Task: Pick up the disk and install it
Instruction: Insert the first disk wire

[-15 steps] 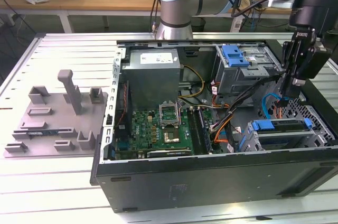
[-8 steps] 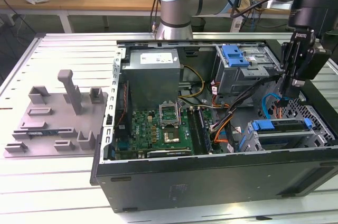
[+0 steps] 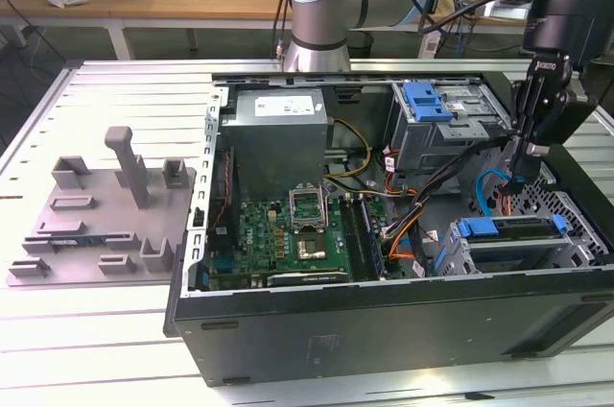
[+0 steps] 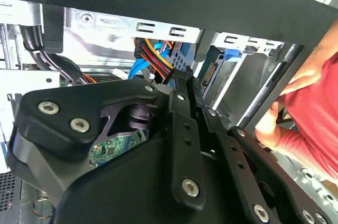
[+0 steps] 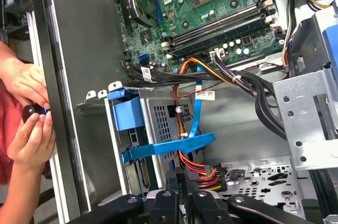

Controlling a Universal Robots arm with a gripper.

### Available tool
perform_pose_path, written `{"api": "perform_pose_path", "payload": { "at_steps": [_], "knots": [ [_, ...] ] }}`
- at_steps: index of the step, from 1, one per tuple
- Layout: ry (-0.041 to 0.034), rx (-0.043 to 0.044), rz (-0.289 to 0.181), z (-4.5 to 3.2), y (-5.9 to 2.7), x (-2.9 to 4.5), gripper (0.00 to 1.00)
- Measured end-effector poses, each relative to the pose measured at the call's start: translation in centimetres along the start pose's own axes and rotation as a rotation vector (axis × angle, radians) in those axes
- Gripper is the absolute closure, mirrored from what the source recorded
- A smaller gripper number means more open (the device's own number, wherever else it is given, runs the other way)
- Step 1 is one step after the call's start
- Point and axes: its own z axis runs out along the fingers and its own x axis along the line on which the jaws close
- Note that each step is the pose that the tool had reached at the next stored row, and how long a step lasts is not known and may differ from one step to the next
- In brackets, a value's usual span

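Your claw (image 3: 516,186) hangs inside the open computer case (image 3: 384,330), on the exterior view's right, and it points down at a slant. It is narrow, pinched almost closed, and you can see nothing held in it.

The disk (image 3: 508,228) lies just below the claw and a little nearer to the front of the case. It sits flat in the metal cage (image 3: 576,253) at the near right corner, so it looks to be in its slot already. Its long side runs from the exterior view's left to its right, and a blue plastic end shows on each side.

A blue cable (image 3: 491,194) curls down between the claw and the disk, very near the claw's tip. It is thin, flat and bendy, so it could catch.

The cage is shiny grey metal with lots of little holes. The frame around the disk is smooth blue plastic. The case is hard and black. Left of the disk lies the green board (image 3: 288,234), bumpy with small parts.

In the first wrist view, a person's hands (image 5: 26,129) rest just outside the case wall.
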Motion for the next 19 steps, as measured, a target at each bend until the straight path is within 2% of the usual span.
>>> {"api": "perform_pose_path", "payload": {
  "at_steps": [8,11,19],
  "knots": [
    [0.0007,0.0009,-0.001,0.02,0.03,0.01,0.84],
    [-0.0018,0.0005,-0.002,0.10,0.02,0.19,0.84],
    [-0.0187,-0.0031,-0.004,0.33,-0.09,0.85,0.84]
  ]
}}
